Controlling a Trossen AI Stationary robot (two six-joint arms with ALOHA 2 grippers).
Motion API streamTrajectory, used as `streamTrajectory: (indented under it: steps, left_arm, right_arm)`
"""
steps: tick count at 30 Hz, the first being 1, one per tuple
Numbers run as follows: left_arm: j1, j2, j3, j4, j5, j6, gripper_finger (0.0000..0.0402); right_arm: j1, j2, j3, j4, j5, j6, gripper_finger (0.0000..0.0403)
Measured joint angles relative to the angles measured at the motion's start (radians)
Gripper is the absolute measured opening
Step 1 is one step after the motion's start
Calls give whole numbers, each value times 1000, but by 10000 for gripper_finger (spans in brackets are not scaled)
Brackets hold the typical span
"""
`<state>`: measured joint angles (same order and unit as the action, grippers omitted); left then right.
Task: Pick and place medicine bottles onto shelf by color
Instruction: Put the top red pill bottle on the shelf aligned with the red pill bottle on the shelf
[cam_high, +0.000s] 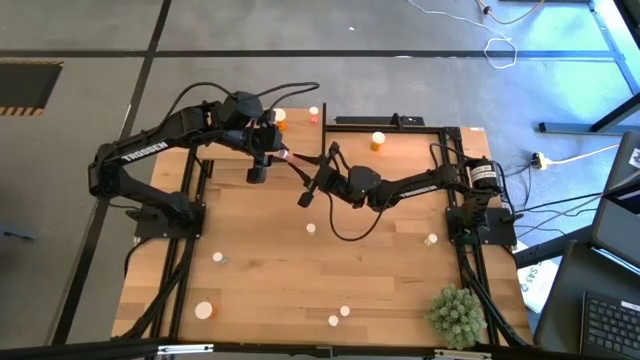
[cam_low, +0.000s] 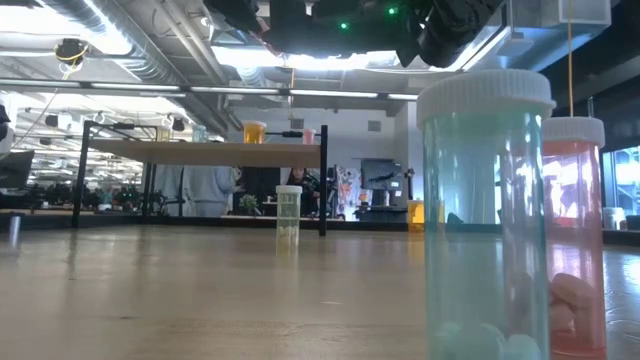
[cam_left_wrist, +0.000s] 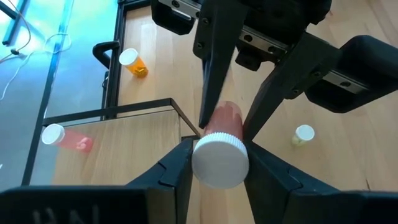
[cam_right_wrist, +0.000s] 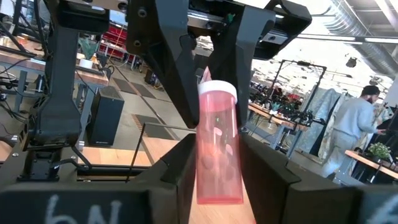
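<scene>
Gripping one pink bottle (cam_right_wrist: 219, 144) together, left pincer (cam_left_wrist: 219, 163) and right pincer (cam_right_wrist: 217, 163).

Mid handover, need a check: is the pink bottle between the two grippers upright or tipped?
Tipped. In the high view the pink bottle is tipped sideways between the right gripper fingers; the left gripper fingers flank its cap.

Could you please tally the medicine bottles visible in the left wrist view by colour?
Pink: 2, the held pink bottle and the standing pink bottle
Orange: 1, the orange bottle
Pale green: 1, the pale green bottle
Total: 4
</scene>
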<state>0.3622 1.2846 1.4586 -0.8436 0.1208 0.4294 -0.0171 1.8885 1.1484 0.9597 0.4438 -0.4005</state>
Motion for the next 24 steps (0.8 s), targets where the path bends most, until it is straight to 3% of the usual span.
streamTrajectory:
  steps: [9, 16, 24]
  left_arm:
    - [0, 0, 0, -2, 1, 0, 114]
    - [0, 0, -1, -1, -84, 0, 114]
    - [0, 0, -1, 0, -119, 20, 114]
  right_arm:
    - [-1, 0, 0, 3, 5, 1, 175]
    - [-1, 0, 0, 2, 9, -2, 179]
    - [13, -2, 0, 2, 106, -69, 179]
